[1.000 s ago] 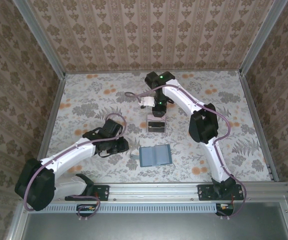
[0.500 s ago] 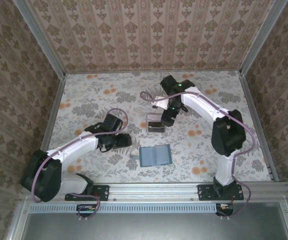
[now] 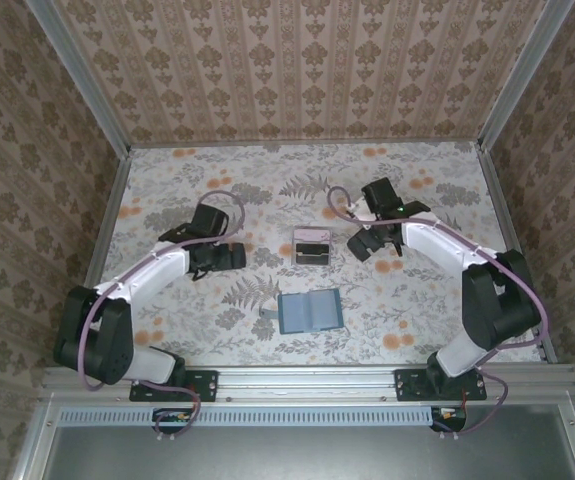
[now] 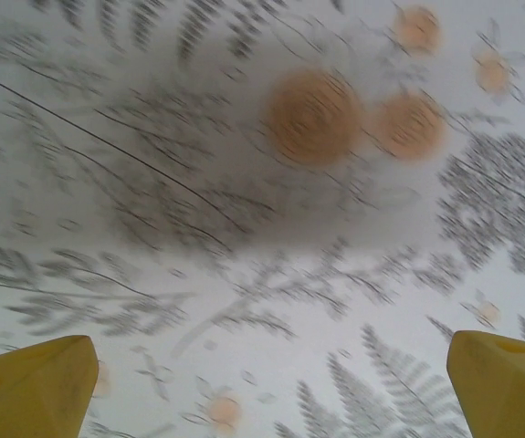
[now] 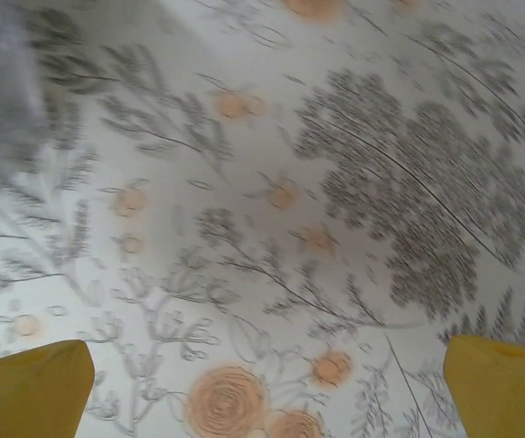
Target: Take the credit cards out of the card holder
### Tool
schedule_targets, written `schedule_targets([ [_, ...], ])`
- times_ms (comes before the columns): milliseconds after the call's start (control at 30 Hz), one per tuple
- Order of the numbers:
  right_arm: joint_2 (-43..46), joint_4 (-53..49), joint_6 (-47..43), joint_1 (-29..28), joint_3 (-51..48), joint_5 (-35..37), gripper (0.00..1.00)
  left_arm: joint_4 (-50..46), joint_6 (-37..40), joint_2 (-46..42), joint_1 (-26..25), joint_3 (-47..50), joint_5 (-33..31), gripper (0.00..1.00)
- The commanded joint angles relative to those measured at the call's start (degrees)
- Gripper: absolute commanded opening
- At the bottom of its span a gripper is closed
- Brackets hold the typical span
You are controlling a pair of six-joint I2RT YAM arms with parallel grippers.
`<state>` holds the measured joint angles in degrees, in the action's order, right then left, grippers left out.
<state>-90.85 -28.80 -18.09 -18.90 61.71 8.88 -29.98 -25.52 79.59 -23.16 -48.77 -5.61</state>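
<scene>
Table [image 3: 167, 200], floral-patterned cloth, walled on three sides.

Left arm [image 3: 152, 270]: elbow folded back near its base at the near-left edge, forearm reaching up and right across the cloth. Left gripper [image 3: 233, 255] points right, low over the table, well apart from the task items. Its yellow fingers [image 4: 34, 383] stand at the far corners of the wrist view, spread wide, with nothing between them; blurred cloth beneath.

Right arm [image 3: 437, 240]: elbow raised at the right edge, forearm running left. Right gripper [image 3: 360, 244] sits just beside the clear box [image 3: 313, 246], apart from it. Its fingers [image 5: 29, 388] are likewise spread wide and holding nothing.

Card holder [image 3: 310, 311]: lying open and flat, near-centre, between both arms.

Credit cards [image 3: 313, 240]: pale and dark shapes inside the clear box; number cannot be told.
</scene>
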Motion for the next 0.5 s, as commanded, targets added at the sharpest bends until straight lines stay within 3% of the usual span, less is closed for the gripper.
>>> schedule_targets([
  [0, 3.05, 10.60, 8.98, 2.26, -4.95, 6.29, 1.00, 3.54, 5.67, -2.56, 2.41, 0.14, -8.90, 0.99],
  [200, 2.90, 22.59, 18.07, 8.77, -12.14, 6.22, 1.00, 12.17, 11.57, -6.32, 5.20, 6.01, -22.47, 0.99],
  [333, 1.72, 29.00, 22.83, 12.12, -14.45, 5.01, 1.00, 16.75, 13.40, -9.45, 10.14, 8.98, -22.70, 0.99],
  [467, 1.62, 38.09, 24.62, 13.18, -18.51, 5.70, 1.00, 30.71, 18.95, -11.06, 14.35, 15.57, -20.67, 1.00],
])
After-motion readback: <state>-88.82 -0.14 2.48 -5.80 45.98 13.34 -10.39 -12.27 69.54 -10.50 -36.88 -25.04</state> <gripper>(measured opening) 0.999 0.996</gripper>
